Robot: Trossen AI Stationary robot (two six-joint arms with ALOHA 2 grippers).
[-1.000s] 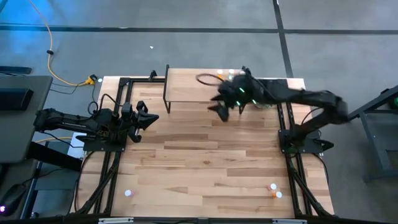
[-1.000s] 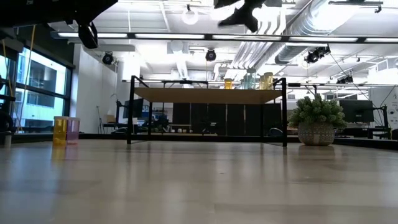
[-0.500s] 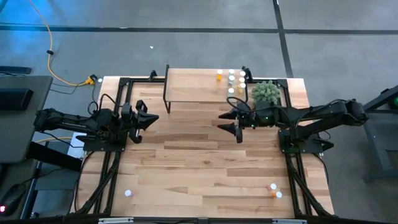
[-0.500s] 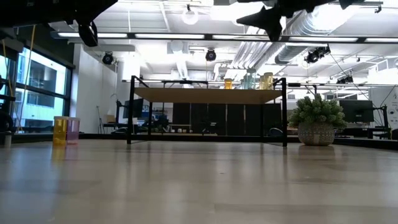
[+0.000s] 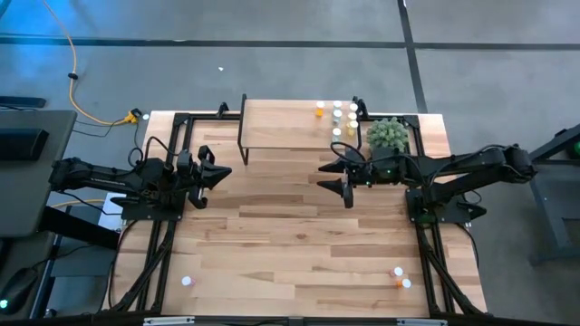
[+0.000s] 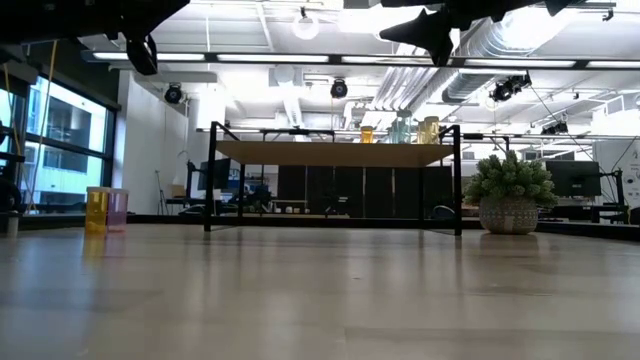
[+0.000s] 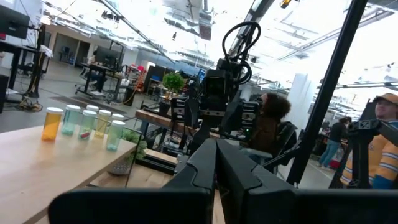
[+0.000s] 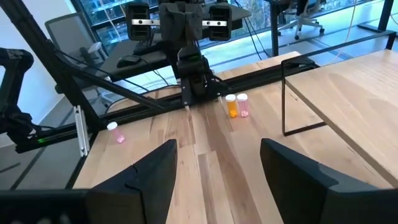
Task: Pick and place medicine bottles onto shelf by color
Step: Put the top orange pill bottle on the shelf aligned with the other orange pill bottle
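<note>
**Meanwhile, Both Claws Hung Empty Over the Bench**

Over at the left edge of the bench, the left claw hung above the wood with its two fingers pressed together and nothing between them; the left wrist view showed the fingers meeting in one seam. Near the front left corner a single pink bottle stood alone on the boards.

Toward the middle, the shelf stood at the far edge of the bench, its light wood top carried on thin black legs. On the right end of that top stood a small group of medicine bottles: an orange one to the left of the rest, then several pale ones close together. The low view showed the same cluster upright along the shelf's right end.

Just in front of the shelf's right end, the right claw hovered above the bench, its fingers spread wide and holding nothing. The right wrist view showed the gap plainly between the two dark fingers.

Beside the shelf on the right sat a round green plant. Farther right, near the front right corner, an orange bottle and a pink one stood close together, well apart from the shelf.
</note>
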